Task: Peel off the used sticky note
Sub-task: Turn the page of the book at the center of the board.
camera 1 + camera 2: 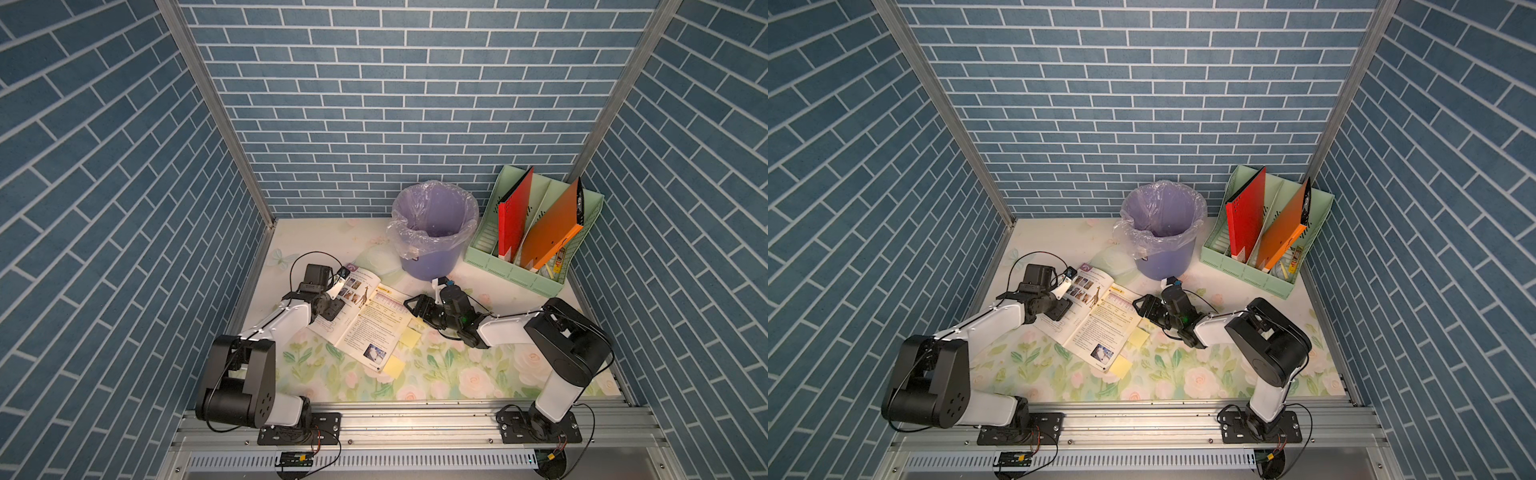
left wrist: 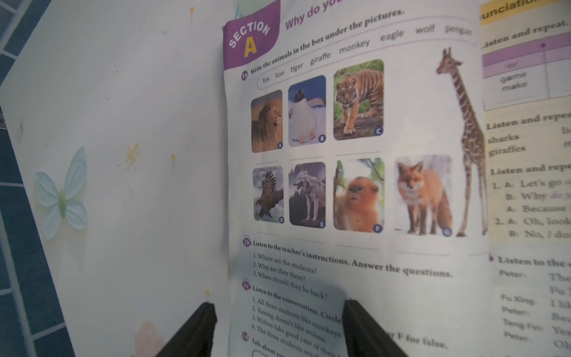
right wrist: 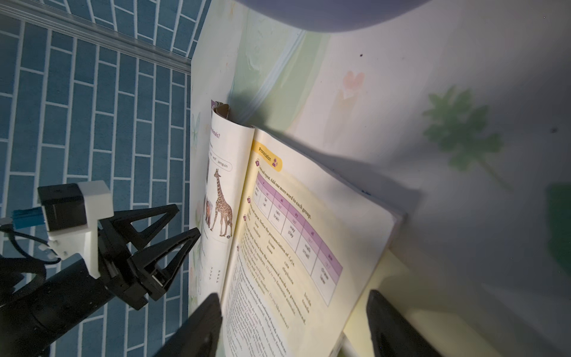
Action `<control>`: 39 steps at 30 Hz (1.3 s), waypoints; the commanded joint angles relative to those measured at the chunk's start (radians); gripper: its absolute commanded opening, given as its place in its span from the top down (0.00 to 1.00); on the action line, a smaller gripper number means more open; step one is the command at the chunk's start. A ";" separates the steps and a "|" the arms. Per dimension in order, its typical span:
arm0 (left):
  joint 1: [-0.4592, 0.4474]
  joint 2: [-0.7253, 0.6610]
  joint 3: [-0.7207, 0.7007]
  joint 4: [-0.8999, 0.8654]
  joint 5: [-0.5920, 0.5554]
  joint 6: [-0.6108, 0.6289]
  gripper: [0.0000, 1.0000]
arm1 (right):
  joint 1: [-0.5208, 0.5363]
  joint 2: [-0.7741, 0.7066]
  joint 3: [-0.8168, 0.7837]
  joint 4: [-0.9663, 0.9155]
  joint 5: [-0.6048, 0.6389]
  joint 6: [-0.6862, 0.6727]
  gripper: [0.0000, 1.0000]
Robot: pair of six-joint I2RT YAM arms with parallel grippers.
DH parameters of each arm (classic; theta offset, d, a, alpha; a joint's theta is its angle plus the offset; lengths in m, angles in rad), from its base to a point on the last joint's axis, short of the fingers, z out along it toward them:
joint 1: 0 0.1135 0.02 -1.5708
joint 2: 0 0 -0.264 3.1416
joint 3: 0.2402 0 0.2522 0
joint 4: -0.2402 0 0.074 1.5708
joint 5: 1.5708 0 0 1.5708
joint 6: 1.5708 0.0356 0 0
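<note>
On the flowered surface (image 1: 457,374), the left hand (image 2: 278,304) and right hand (image 1: 411,309) both gape wide and empty over the open book (image 1: 374,328), a yellow sticky note (image 1: 409,338) just beside the right hand, which should pinch its free edge and peel slowly while the left steadies the book.

In both top views, lost under the left gripper (image 1: 331,311): the 9 o'clock part of the book (image 1: 376,328). Masked by the right gripper (image 1: 409,306): the right page's corner toward 3 o'clock. Tucked beneath that page's 4-to-5 o'clock edge, extent unknowable: one side each of the upper sticky note (image 1: 410,338) and the lower sticky note (image 1: 394,366); written on or blank, impossible to tell. Too small to name: the bits in the organizer (image 1: 498,270), compartment nearest 3 o'clock. In the left wrist view, cropped by the frame: both fingers (image 2: 197,333) and the right page, print blurred. In the right wrist view, cropped and out of focus: the bin (image 3: 333,12); partly behind a finger, the upper sticky note.
</note>
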 commanded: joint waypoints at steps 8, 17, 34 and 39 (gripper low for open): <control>-0.005 -0.009 -0.007 -0.012 0.001 0.005 0.30 | -0.002 0.028 0.012 0.027 0.002 0.013 0.25; -0.006 -0.009 -0.004 -0.016 0.006 0.005 0.30 | -0.003 0.017 -0.010 0.011 -0.005 0.011 0.25; -0.006 -0.006 -0.011 -0.007 0.008 0.006 0.30 | 0.011 0.075 0.052 0.076 -0.022 0.021 0.26; -0.006 -0.001 -0.013 -0.002 0.012 0.006 0.30 | 0.018 0.087 0.063 0.094 -0.034 0.023 0.27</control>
